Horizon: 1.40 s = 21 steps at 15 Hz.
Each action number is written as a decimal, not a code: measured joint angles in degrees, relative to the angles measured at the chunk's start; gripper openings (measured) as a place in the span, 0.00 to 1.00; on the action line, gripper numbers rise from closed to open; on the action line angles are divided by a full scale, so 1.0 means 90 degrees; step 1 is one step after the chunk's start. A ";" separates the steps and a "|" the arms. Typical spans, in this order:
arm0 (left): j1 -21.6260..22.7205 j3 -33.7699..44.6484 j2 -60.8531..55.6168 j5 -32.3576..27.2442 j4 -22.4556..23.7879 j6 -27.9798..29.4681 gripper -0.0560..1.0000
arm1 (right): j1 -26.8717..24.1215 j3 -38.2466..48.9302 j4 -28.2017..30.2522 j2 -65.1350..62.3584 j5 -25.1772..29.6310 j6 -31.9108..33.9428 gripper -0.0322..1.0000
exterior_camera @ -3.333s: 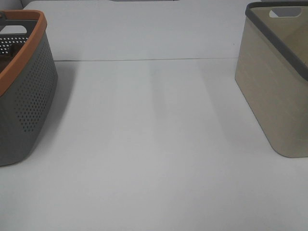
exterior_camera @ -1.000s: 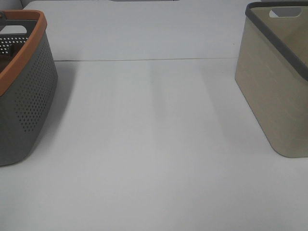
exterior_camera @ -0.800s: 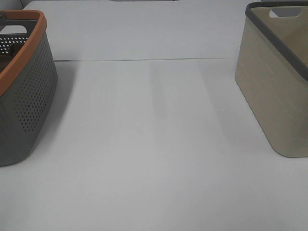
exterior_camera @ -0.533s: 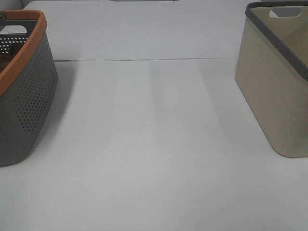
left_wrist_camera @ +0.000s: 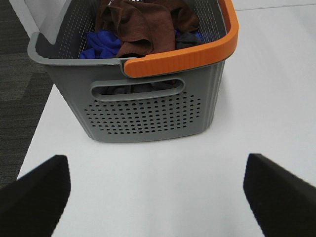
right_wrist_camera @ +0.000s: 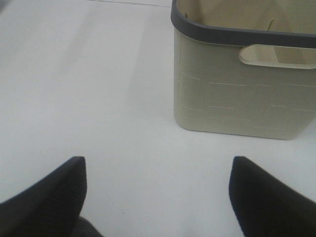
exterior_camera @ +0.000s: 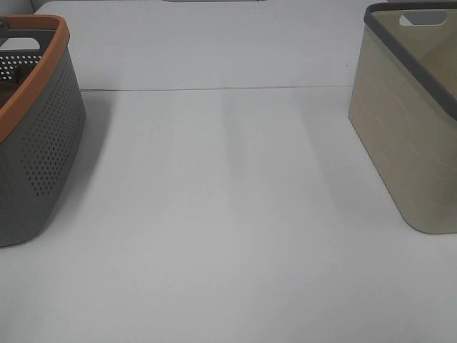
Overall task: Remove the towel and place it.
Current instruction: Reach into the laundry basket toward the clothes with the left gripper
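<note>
The towel (left_wrist_camera: 143,22), dark brown and crumpled, is lying inside the grey basket (left_wrist_camera: 148,111), heaped on top of the other laundry there. A blue cloth (left_wrist_camera: 101,45) is showing just beside it. The basket is carrying an orange rim (left_wrist_camera: 197,52) along one side, and the wall facing the left wrist camera is showing rows of small holes and a handle slot. In the high view this basket is sitting at the left edge of the frame, partly cut off, and its contents are too hidden there to make out.

The left end effector (left_wrist_camera: 157,195) is hanging over the white table (exterior_camera: 228,214), near the basket's handle wall but apart from it. Its two dark fingers (left_wrist_camera: 34,195) are standing wide apart with nothing between them.

The beige basket (exterior_camera: 407,136) is standing at the upper right of the high frame, wearing a dark grey rim (right_wrist_camera: 237,34) and a handle cut-out. The two baskets are sitting well apart, with a broad stretch of table between them. The right end effector (right_wrist_camera: 158,197) is pointing toward the beige basket, apart from it, its fingers likewise spread wide and gripping nothing. A thin seam (exterior_camera: 214,89) is running across the table in the upper part of the high frame.
</note>
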State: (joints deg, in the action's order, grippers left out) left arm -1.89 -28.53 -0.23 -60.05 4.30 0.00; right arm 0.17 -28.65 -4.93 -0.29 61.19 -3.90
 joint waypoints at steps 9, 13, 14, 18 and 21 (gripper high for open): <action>0.0000 0.0000 0.0000 0.0000 0.0019 0.0000 0.91 | 0.0000 0.0000 0.0000 0.0000 0.0000 0.0000 0.77; 0.0000 0.0000 0.0000 0.0000 0.0025 0.0000 0.91 | 0.0000 0.0000 0.0000 0.0000 0.0000 0.0000 0.77; 0.0000 0.0000 0.0000 0.0000 0.0025 0.0000 0.91 | 0.0000 0.0000 0.0000 0.0000 0.0000 0.0000 0.77; 0.0000 0.0000 0.0000 0.0000 0.0038 0.0000 0.90 | 0.0000 0.0000 0.0000 0.0000 0.0000 0.0000 0.77; 0.0000 0.0000 0.0000 0.0064 0.0191 0.0000 0.85 | 0.0000 0.0000 0.0000 0.0000 0.0000 0.0000 0.77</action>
State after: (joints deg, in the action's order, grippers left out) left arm -1.89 -28.53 -0.23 -59.47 6.02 0.00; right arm 0.17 -28.65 -4.93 -0.29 61.19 -3.90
